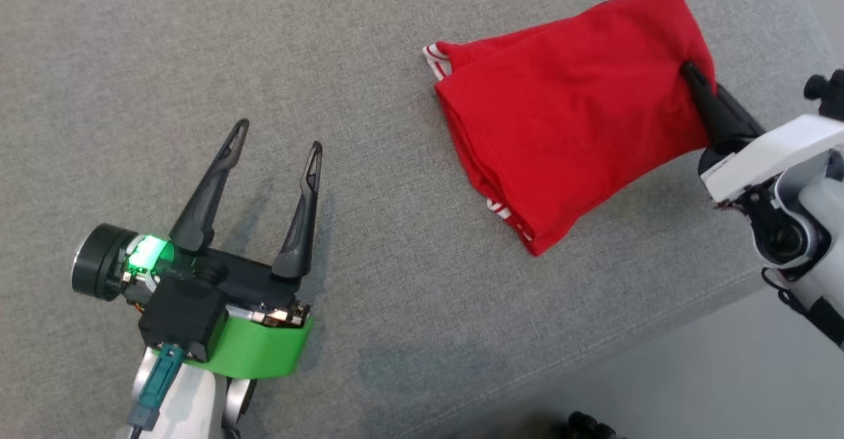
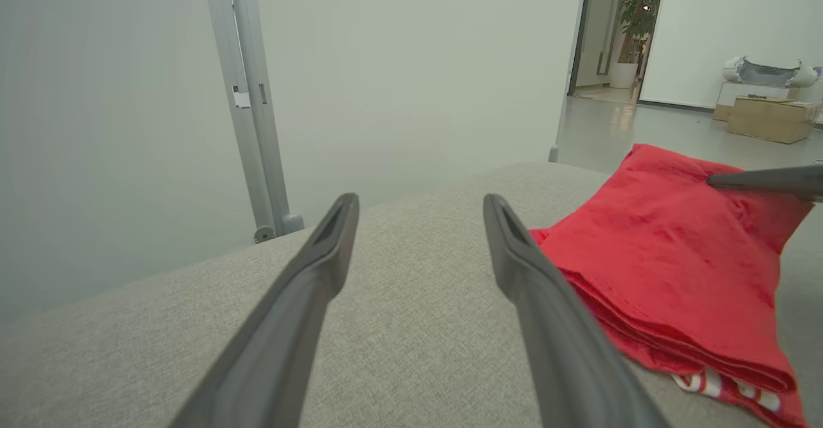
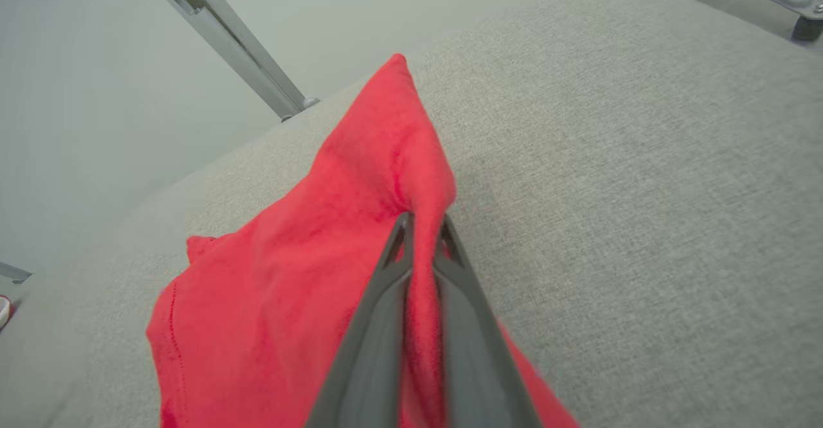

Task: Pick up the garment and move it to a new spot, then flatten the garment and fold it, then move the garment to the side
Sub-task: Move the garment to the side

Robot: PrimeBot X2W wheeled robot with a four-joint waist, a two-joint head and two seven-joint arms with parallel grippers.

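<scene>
The garment (image 1: 573, 109) is red, folded into a thick rectangle with a white-striped hem peeking out, lying on the grey fabric surface (image 1: 395, 261) at the upper right of the head view. My right gripper (image 1: 691, 72) is shut on the garment's right edge, and the pinched cloth (image 3: 421, 267) rises in a fold between its fingers. My left gripper (image 1: 278, 137) stands open over bare fabric at the lower left, well apart from the garment. In the left wrist view, the garment (image 2: 669, 267) lies to the right of my open left gripper (image 2: 420, 206).
The grey surface's front edge (image 1: 593, 353) runs diagonally at the lower right of the head view, with pale floor beyond. A metal post (image 2: 247, 100) and frosted wall stand behind the surface. Cardboard boxes (image 2: 768, 116) and a plant (image 2: 640, 10) sit far off.
</scene>
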